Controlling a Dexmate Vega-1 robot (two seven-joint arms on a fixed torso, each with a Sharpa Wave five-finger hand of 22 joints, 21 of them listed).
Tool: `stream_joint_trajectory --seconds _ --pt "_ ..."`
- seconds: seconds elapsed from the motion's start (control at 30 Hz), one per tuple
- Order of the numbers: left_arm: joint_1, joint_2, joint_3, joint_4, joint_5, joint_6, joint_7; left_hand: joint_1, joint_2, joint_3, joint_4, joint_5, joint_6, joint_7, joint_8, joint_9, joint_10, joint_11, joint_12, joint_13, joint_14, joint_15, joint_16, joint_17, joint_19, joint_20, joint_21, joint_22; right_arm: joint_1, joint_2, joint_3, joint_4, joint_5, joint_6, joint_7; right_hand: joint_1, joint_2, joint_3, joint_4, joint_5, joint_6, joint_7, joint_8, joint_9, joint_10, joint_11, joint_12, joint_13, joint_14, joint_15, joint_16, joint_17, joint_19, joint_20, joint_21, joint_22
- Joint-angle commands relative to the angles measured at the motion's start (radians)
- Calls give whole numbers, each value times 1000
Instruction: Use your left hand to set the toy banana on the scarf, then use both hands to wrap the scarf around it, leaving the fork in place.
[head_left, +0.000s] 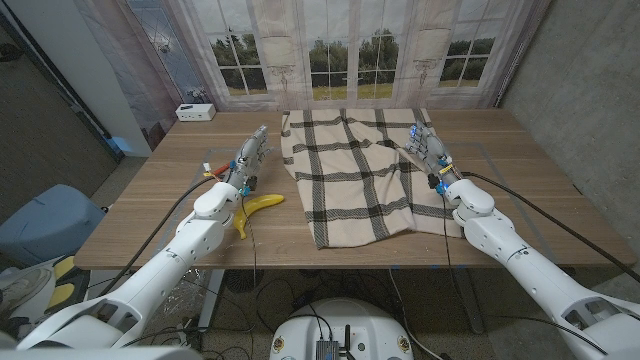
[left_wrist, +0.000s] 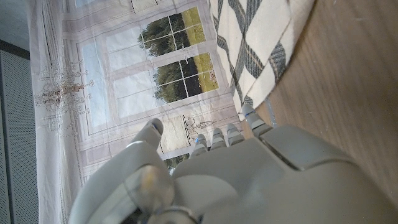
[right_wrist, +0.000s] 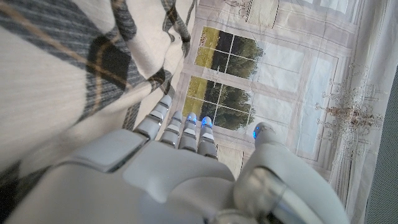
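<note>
Toy banana (head_left: 254, 209) lengthwise toward scarf (head_left: 350, 170), beside empty spread left hand (head_left: 247, 158); right hand (head_left: 430, 150) likewise.

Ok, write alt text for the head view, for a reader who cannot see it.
A checked scarf lies spread on a wooden table, with a toy banana on the bare wood beside it. The robot's left hand is above the banana, and its right hand is at the scarf's opposite edge.

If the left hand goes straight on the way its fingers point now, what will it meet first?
Probably nothing soon: the left hand points toward the table's far edge, passing beside the scarf. Depth is unclear.
</note>
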Motion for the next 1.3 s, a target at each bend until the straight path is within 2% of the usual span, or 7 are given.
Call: stream_joint_trajectory --seconds 0.03,0.23,0.37,0.57,0.87,0.93,1.3 --pt "1 3 0 0 0 8 -2 9 1 7 -1 4 -10 2 3 2 -6 0 4 5 -8 3 6 5 1 9 5 4 -3 2 -3 0 -4 -3 -7 7 1 9 -1 7 7 2 3 5 5 -3 2 5 9 0 3 3 6 0 7 4" --pt "8 28 8 -40 39 36 41 10 2 8 -4 3 -9 1 3 2 -6 -2 4 5 -9 3 5 5 0 13 2 4 5 11 -7 19 -4 2 -1 6 1 10 -2 6 8 2 3 5 6 1 0 5 10 0 3 3 6 0 7 4" --pt "20 64 15 -103 84 82 94 14 -2 8 -14 0 -9 -2 3 3 -7 -5 3 6 -7 6 5 5 -1 44 -3 4 8 17 -8 32 -3 11 6 6 1 10 -3 5 9 3 3 5 7 1 -1 5 10 0 2 4 6 0 7 4" --pt "40 124 25 -215 153 183 177 21 -9 8 -30 -5 -3 -10 5 3 -1 -3 5 7 13 41 10 6 -3 79 -12 6 15 23 -10 50 -1 20 18 5 2 11 -4 5 9 2 2 5 11 1 -2 5 10 -1 2 4 6 0 7 4" --pt "78 221 27 -385 226 342 251 29 -14 8 -47 -8 25 3 13 4 20 7 12 8 26 55 12 7 -5 89 -20 7 24 27 -11 75 5 37 47 4 2 11 -5 4 9 3 2 6 12 2 -4 5 11 0 2 4 5 1 7 4" --pt "82 229 25 -400 231 358 257 30 -15 9 -49 -8 30 5 15 4 21 8 12 8 26 55 11 7 -6 91 -22 7 26 28 -11 78 5 40 51 4 2 11 -5 3 9 3 2 6 12 3 -5 5 12 0 2 4 5 2 7 4" --pt "129 330 14 -603 288 585 328 35 -19 9 -61 -11 46 8 16 4 32 9 15 9 25 60 10 8 -23 93 -34 8 56 42 -13 134 16 69 106 3 3 12 -7 2 10 4 1 6 14 2 -8 6 12 2 2 5 5 2 7 4"
